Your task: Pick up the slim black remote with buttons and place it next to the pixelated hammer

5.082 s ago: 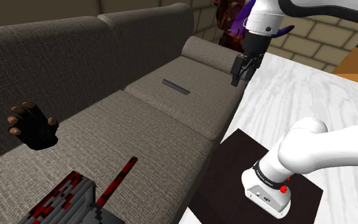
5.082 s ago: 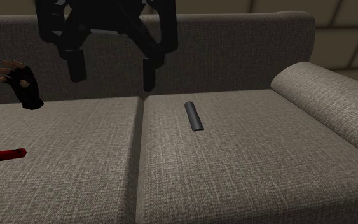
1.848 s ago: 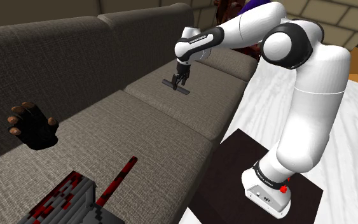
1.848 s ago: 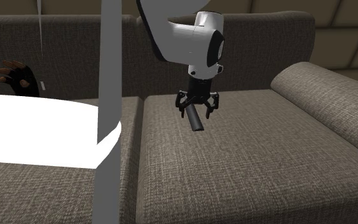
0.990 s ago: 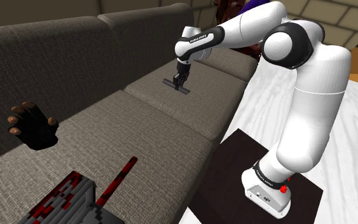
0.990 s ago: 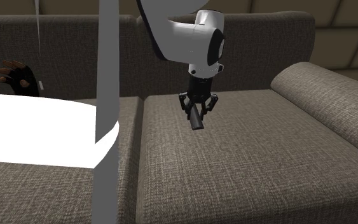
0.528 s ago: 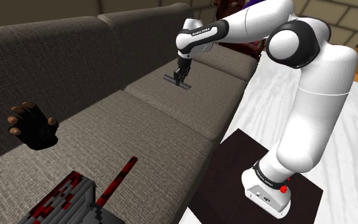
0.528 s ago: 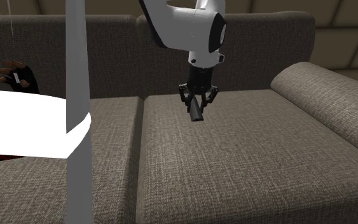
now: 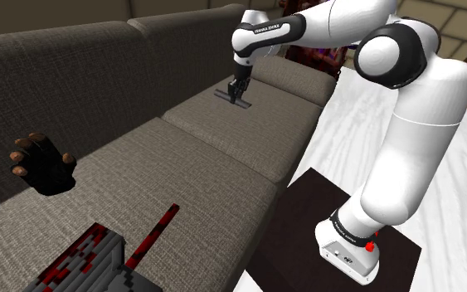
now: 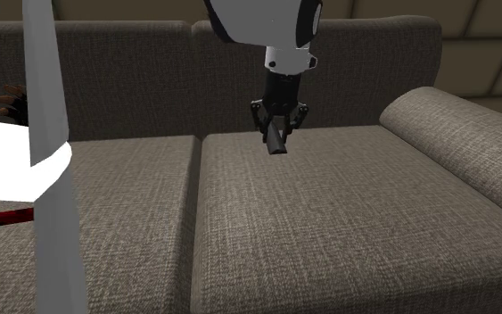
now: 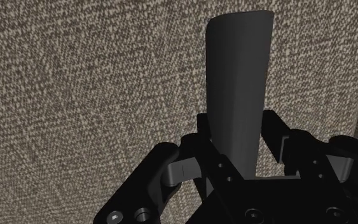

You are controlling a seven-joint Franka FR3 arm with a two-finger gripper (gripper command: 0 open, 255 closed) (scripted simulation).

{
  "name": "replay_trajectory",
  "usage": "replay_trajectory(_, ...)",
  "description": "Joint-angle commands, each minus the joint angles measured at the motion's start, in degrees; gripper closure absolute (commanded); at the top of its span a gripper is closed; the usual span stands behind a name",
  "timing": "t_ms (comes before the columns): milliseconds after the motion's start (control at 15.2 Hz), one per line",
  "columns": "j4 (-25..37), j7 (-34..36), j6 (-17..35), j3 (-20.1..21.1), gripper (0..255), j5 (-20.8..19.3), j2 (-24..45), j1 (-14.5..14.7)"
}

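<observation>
Remote (image 11: pixel 238 89) has risen off the sofa (image 9: pixel 223 153), pinched in the pincer (image 10: pixel 277 135), hammer (image 9: pixel 82 259) well apart.

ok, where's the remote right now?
The remote is clamped in the jaws, held just above the sofa seat cushion nearest the armrest, at the upper middle of the shoulder view.

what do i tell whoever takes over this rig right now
The claw is shut on the remote, held above the sofa seat.
The hammer lies on the sofa at the shoulder view's lower left, far from the remote.
Done: grasp and lift.
Left: carry the remote over to the hammer, set it down beside it, release.
</observation>
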Motion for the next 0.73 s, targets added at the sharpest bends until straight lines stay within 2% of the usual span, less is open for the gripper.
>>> replay_trajectory(0, 0.8, 0.1, -1.3, 0.0, 255, -0.1, -0.5, 0.0)
replay_trajectory(264, 2.3, 0.3, -3.5, -0.1, 255, -0.3, -1.2, 0.0)
replay_trajectory(660, -13.0, 5.1, 1.2, 1.6, 255, -1.2, -12.3, 3.3)
